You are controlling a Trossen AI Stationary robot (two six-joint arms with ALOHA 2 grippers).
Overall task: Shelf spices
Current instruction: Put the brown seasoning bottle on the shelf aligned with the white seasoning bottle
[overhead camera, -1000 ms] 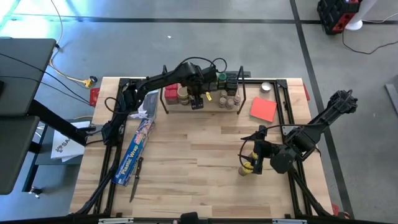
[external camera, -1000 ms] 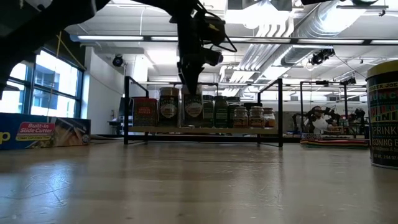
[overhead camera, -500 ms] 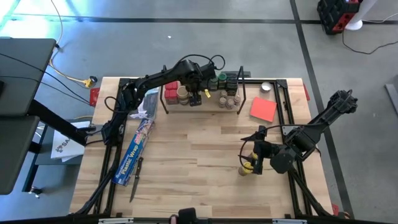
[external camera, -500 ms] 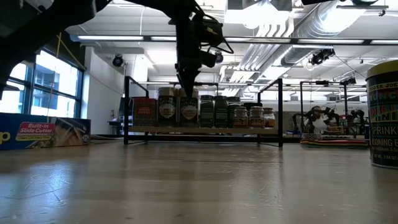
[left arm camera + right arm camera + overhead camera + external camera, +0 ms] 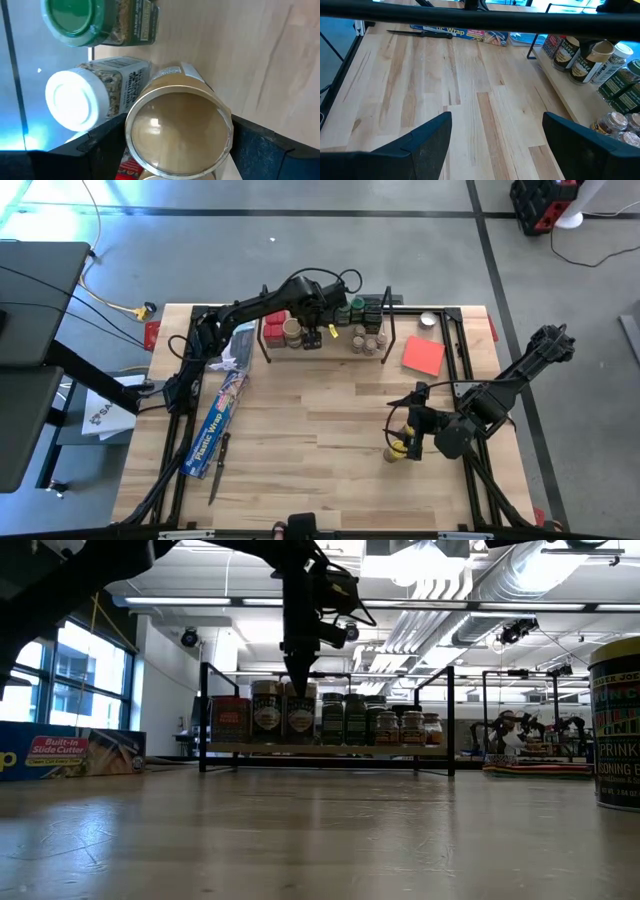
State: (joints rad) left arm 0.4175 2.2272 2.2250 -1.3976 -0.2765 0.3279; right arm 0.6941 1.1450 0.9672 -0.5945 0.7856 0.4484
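The shelf [image 5: 330,749], a low wooden board with black wire ends, stands at the table's far side [image 5: 335,353]. It carries a row of spice jars and a red tin. My left gripper [image 5: 312,337] reaches over the shelf's left half and is shut on a tan-lidded jar [image 5: 177,127]. A white-lidded jar [image 5: 72,102] and a green-lidded jar [image 5: 70,20] stand beside it. My right gripper [image 5: 408,437] is open high over the table's right part, with nothing between its fingers [image 5: 497,135]. A yellow-lidded jar [image 5: 397,449] stands on its base beside it. My left gripper [image 5: 300,675] pinches the tan-lidded jar at its lid end, one finger [image 5: 100,147] on each side of the lid's rim [image 5: 131,150]. It comes from above, pointing down. The jar [image 5: 592,60] leans a little, with its bottom at the level of the shelf board.
A long blue plastic-wrap box [image 5: 218,420] and a knife [image 5: 216,475] lie along the table's left side. A red square sheet [image 5: 423,356] and a round tin [image 5: 428,320] lie right of the shelf. The middle and near part of the tabletop [image 5: 300,440] is bare wood.
My left gripper has moved a little toward the table's left and far edge, carrying the tan-lidded jar along the shelf. The jar now stands close against the jar to its left. My right gripper has kept still.
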